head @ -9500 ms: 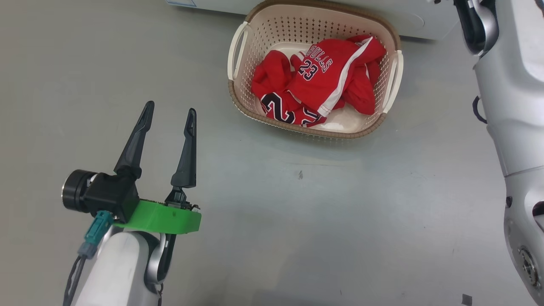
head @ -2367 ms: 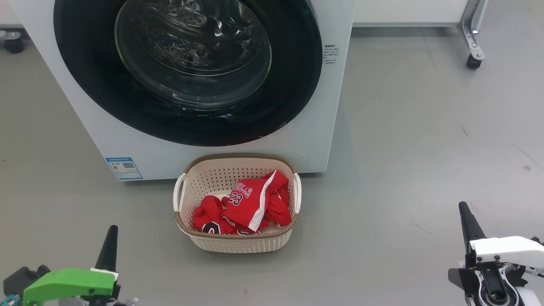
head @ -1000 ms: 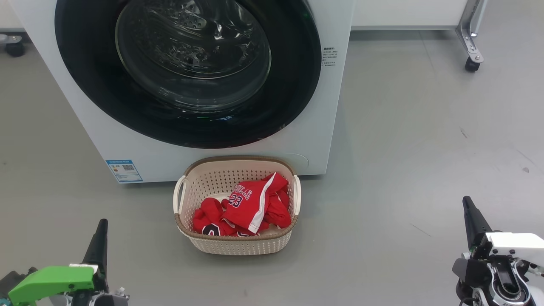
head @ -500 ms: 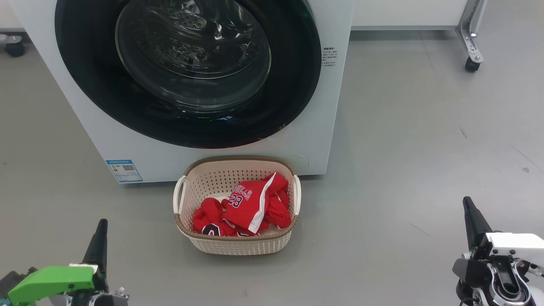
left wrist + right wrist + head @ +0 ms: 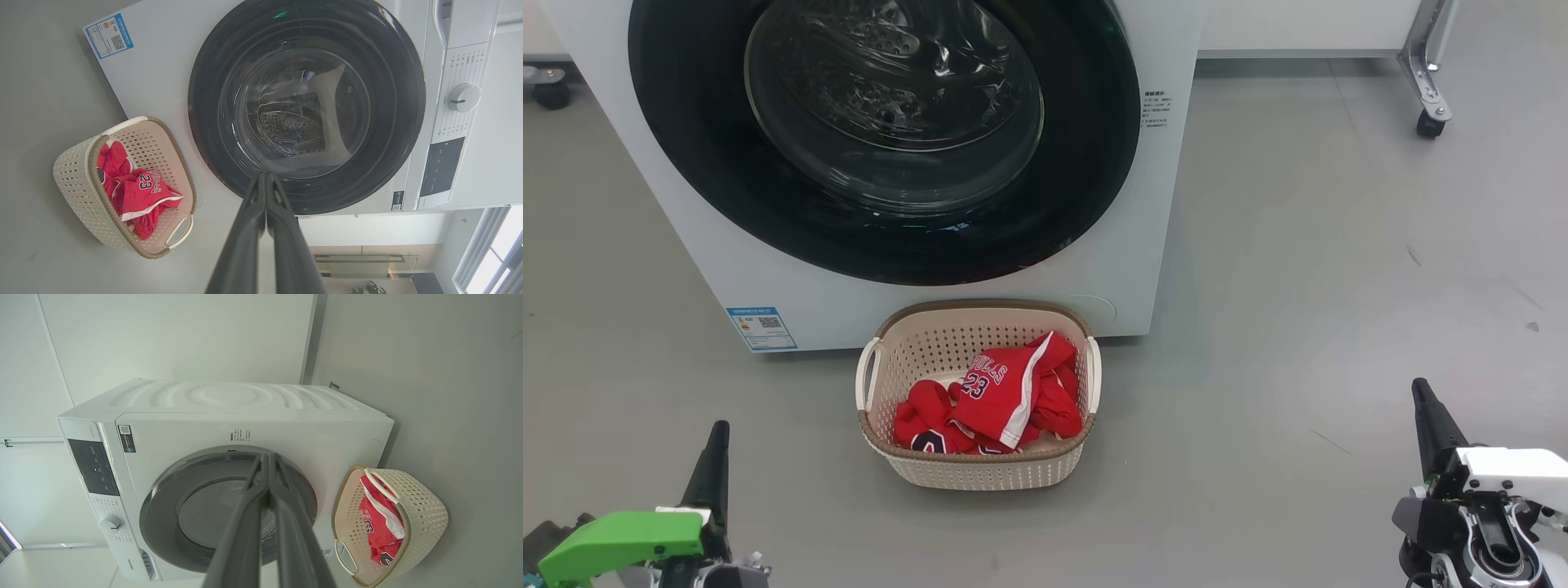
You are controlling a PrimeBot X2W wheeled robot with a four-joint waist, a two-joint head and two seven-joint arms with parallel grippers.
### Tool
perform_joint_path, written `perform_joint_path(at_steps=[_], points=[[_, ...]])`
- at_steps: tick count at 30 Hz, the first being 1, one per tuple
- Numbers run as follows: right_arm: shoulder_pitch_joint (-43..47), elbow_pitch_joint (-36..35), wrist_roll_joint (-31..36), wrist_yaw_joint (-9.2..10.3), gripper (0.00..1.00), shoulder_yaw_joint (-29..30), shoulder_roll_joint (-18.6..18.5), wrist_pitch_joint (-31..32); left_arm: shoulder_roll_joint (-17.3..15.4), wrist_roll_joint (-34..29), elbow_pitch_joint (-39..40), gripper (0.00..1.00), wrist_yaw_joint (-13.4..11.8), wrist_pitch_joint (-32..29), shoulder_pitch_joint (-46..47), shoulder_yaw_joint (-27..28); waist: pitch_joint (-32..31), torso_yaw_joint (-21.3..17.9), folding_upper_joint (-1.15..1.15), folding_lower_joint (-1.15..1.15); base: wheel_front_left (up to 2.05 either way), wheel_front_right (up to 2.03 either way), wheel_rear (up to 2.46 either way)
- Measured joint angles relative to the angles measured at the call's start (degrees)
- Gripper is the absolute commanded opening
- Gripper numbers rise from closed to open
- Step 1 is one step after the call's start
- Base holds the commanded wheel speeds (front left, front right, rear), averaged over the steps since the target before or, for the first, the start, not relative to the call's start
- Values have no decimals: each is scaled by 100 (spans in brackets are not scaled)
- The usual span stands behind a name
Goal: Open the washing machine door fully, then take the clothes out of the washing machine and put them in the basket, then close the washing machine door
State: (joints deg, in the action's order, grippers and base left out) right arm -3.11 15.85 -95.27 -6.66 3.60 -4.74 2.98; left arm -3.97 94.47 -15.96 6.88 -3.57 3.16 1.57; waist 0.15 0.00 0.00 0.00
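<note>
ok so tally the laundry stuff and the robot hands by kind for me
white front-loading washing machine: 1
cream perforated plastic basket: 1
heap of red jersey clothes: 1, pieces too tangled to count
dark two-fingered robot hands: 2, left hand and right hand, both shut
total: 5

The white washing machine [image 5: 1168,204] stood with its round, black-rimmed glass door [image 5: 882,139] shut flush. Just in front, below the door, the cream perforated basket [image 5: 980,474] sat upright on the floor [image 5: 1298,286], holding crumpled red clothes [image 5: 1005,392] numbered 23.
</note>
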Motion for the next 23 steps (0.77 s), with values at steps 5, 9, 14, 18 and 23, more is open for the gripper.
perform_joint_path(at_steps=[5,9,14,18,23], points=[[-1,3,0,0,0,2,0,0,1,0,-1,0,0,-43,1,2,0,0,0,0,0,0,0],[-1,5,0,0,0,2,0,0,1,0,-3,0,0,-43,2,3,0,0,0,0,0,0,0],[-1,13,0,0,0,4,1,0,1,0,-7,0,0,-43,3,4,0,0,0,0,0,0,0],[-2,18,0,0,0,7,1,0,1,0,-7,0,0,-43,3,7,0,0,0,0,0,0,0],[-2,20,1,0,0,8,1,1,1,0,-8,0,0,-43,4,9,-1,0,0,0,0,0,0]])
